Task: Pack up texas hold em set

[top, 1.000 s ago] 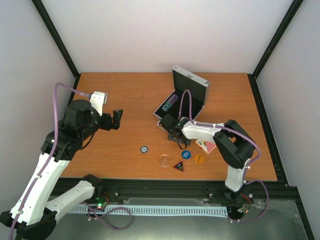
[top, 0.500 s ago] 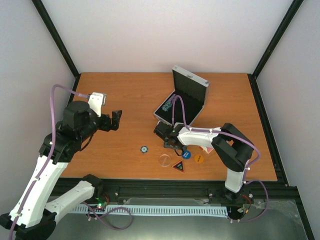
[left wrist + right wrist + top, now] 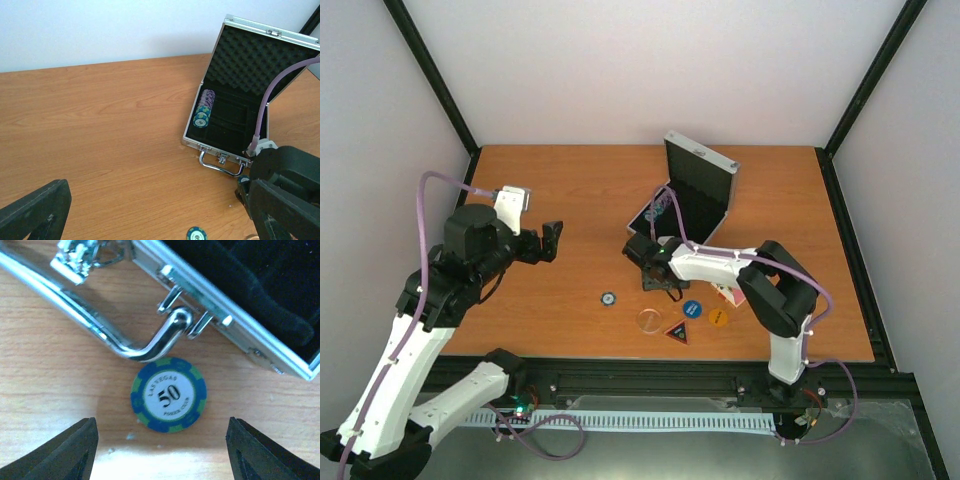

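Your right pincer (image 3: 162, 442) hangs empty with its jaws parted, straddling the round blue-and-green poker chip marked 50 (image 3: 168, 395). The chip lies flat on the wooden surface (image 3: 45, 390) in front of the open silver aluminium case (image 3: 235, 322), just beside the bend of its chrome handle (image 3: 100, 335). It sits slightly case-ward of the fingertips and, being round, favours no axis. Your left pincer (image 3: 552, 240), wide open, is well away from the case.

Orange-brown wood-grain tabletop (image 3: 580, 200), flat, fills the middle of the top view. Plain white back wall (image 3: 650, 70) and side walls around it. Black metal corner post (image 3: 432, 75) on each side. Black rail (image 3: 650, 385) along near edge, white ribbed strip (image 3: 650, 422) just below.
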